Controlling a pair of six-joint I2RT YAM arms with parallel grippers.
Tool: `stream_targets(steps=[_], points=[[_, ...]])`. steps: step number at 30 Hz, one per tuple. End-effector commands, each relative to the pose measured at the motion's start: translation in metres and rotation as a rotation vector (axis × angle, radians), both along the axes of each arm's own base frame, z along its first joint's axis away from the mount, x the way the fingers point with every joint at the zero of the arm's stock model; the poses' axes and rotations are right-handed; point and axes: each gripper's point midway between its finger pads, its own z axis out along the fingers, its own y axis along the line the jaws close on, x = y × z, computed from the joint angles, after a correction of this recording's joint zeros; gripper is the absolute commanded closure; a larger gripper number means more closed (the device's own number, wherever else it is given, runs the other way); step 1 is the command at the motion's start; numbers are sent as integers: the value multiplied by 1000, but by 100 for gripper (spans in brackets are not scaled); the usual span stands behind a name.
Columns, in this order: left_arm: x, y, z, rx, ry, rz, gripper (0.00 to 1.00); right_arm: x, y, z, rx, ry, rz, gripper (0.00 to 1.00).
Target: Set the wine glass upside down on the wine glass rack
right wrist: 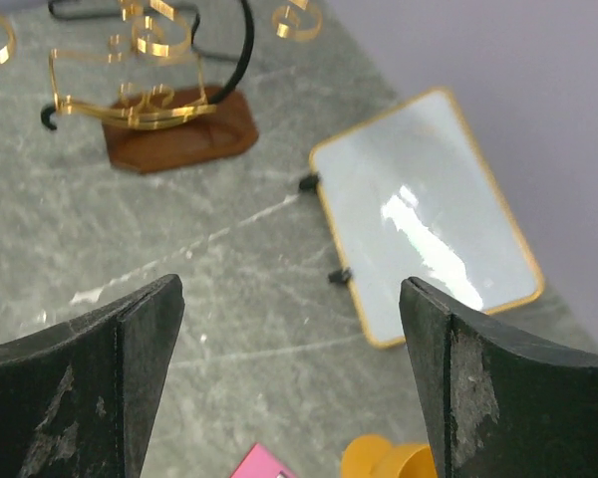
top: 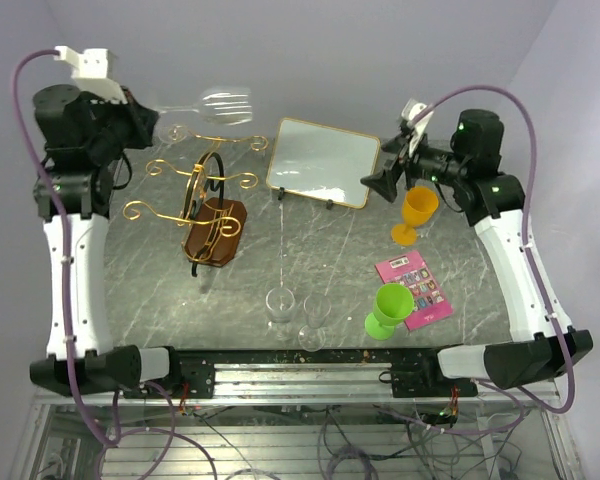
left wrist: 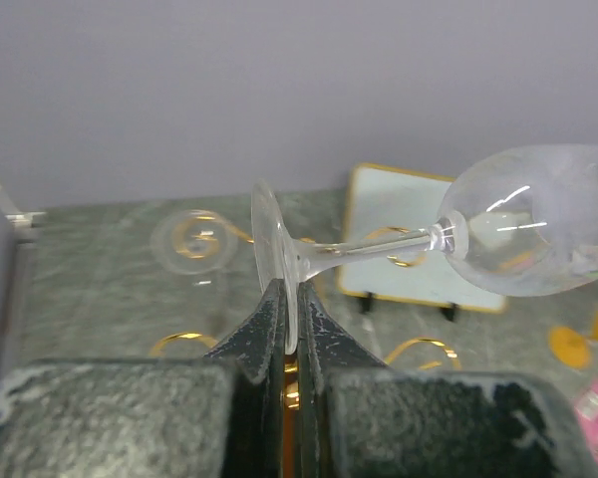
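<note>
A clear wine glass (top: 225, 105) lies sideways in the air at the back left, above the rack, with its bowl (left wrist: 538, 234) pointing right. My left gripper (top: 150, 120) is shut on the edge of the glass's round foot (left wrist: 274, 239). In the left wrist view the left gripper (left wrist: 289, 291) pinches that thin disc. The wine glass rack (top: 205, 195), gold scrolled wire on a dark-brown wooden base (top: 217, 232), stands below the glass; its base (right wrist: 179, 139) also shows in the right wrist view. My right gripper (top: 380, 185) hangs at the back right, open and holding nothing (right wrist: 291, 289).
A gold-framed white board (top: 325, 162) stands at the back centre. An orange goblet (top: 418, 212) is under the right arm. A pink card (top: 415, 288) and a green goblet (top: 390, 308) are at the front right. Two clear glasses (top: 280, 310) stand near the front edge.
</note>
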Motion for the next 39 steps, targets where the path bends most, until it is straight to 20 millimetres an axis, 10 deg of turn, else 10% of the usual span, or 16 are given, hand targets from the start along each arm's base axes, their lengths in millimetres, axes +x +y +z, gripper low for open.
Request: stream_targets(steps=[1, 7, 16, 28, 39], points=[[-35, 66, 41, 191, -125, 264, 93, -9, -6, -59, -86, 86, 14, 11], [-85, 146, 58, 370, -146, 610, 93, -21, -5, -105, -73, 142, 32, 11], [-140, 212, 30, 576, 17, 918, 93, -24, -6, -118, -25, 182, 12, 12], [-134, 241, -21, 777, 274, 937, 93, -20, -5, -131, -44, 217, 18, 14], [-92, 212, -71, 1090, 444, 748, 93, -24, -4, -130, -47, 207, 41, 14]])
